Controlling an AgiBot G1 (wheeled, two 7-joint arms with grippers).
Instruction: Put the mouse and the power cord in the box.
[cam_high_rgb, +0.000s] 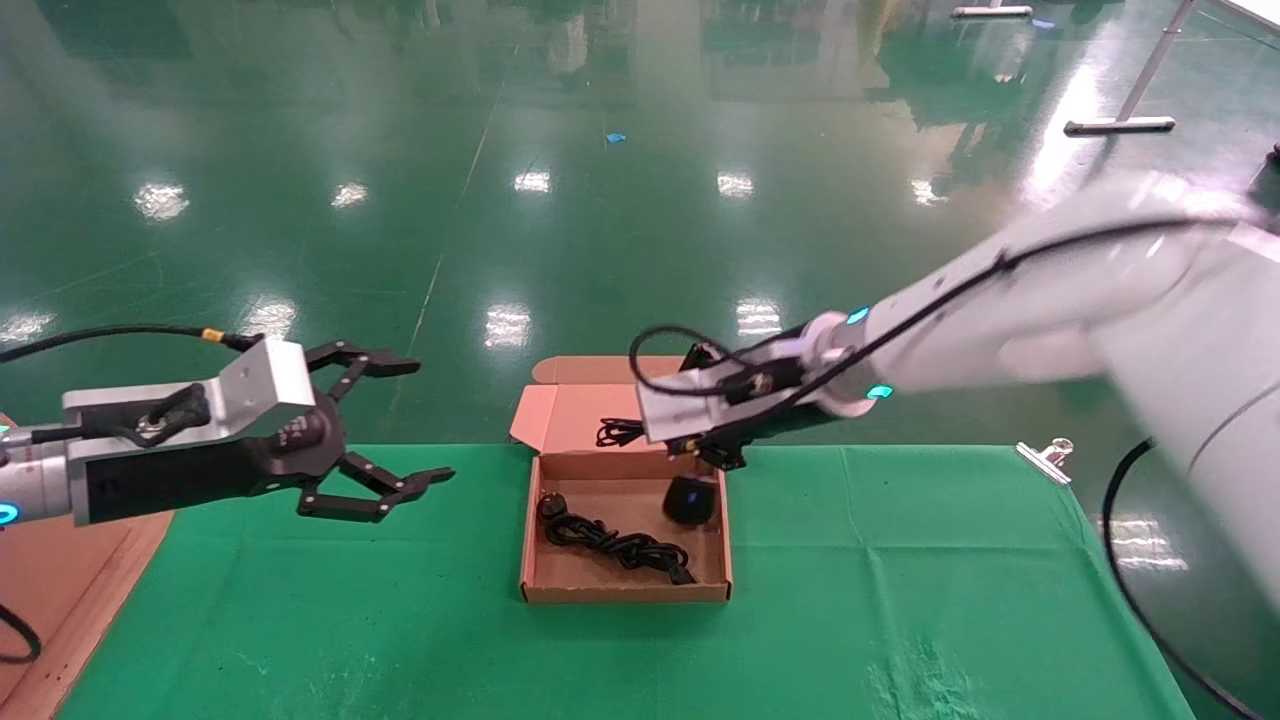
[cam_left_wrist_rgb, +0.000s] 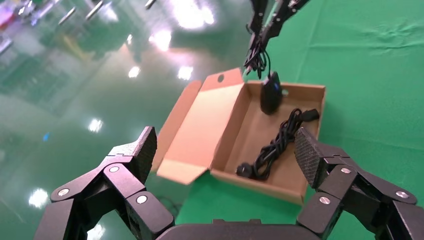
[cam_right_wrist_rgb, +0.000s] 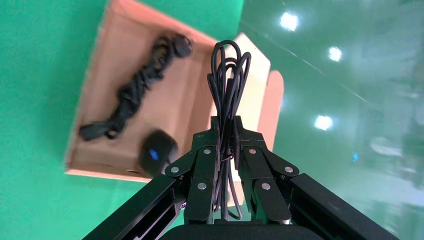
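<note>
1. Reaching in from the right over the far side of the box, the right gripper clenched on the looped bundle of the thin cable joined to the mouse
2. Hanging just below that gripper at the box's far right corner, the mouse showing its blue spot; touching the box floor or not, cannot tell
3. Sticking out past the closed fingertips in the right wrist view, the cable loops, with the box and its open flap lid beyond
4. Lying inside the box along its left and near part, the power cord, bundled, one chunky plug toward the far left and the other toward the near right
5. Sitting on the green cloth at the table's far edge, the box open, its flap folded back beyond that edge toward the shiny green floor
6. Hovering well to the left of the box and apart from everything, the left gripper released, fingers spread wide and gripping nothing
7. Clipping the cloth at the far right corner, a metal binder clip
</note>
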